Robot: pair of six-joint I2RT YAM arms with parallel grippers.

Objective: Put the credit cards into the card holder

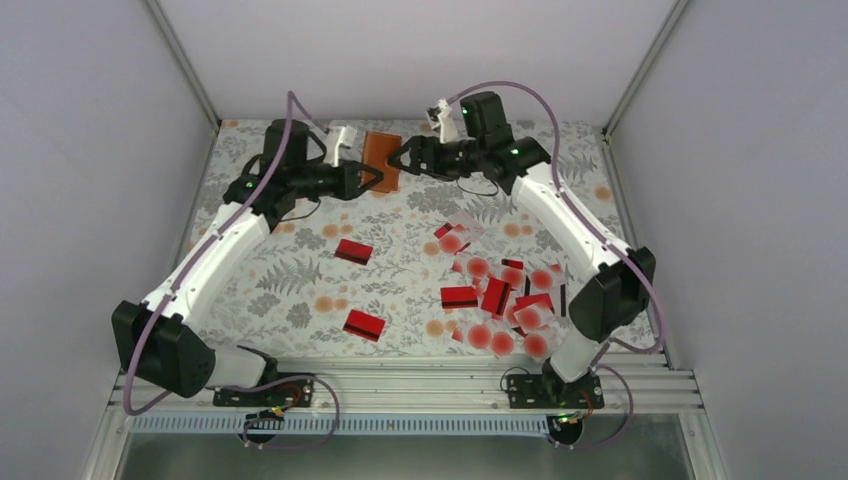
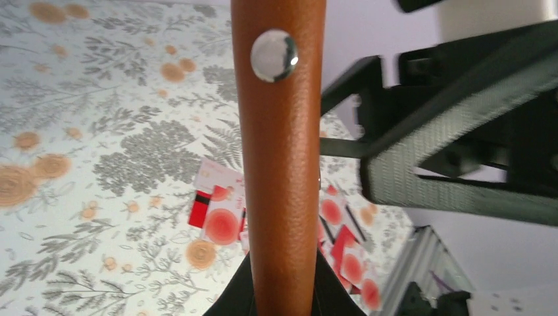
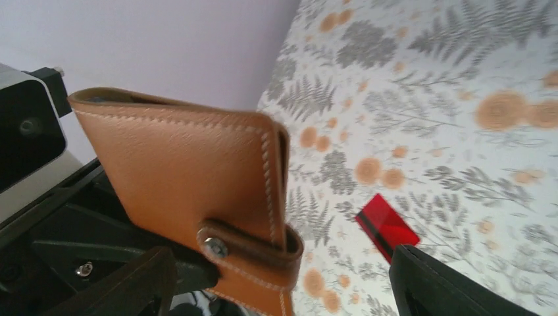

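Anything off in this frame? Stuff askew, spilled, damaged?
No damage visible. The card holder is held above the table, snapped shut, in the left gripper; the right gripper is open beside it. The credit cards lie in a messy overlapping heap, two red cards apart.

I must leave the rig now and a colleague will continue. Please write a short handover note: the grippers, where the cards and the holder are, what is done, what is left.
The left gripper is shut on the card holder and holds it up off the table at the far end.
The right gripper is open beside the holder and holds nothing.
The holder is folded, and its strap looks snapped shut.
The credit cards lie mostly in a pile on the right side. A red card and a second one lie apart, more to the left.
Done: holder picked up. No card is seen in it.
Left: open the holder and put in all the cards.
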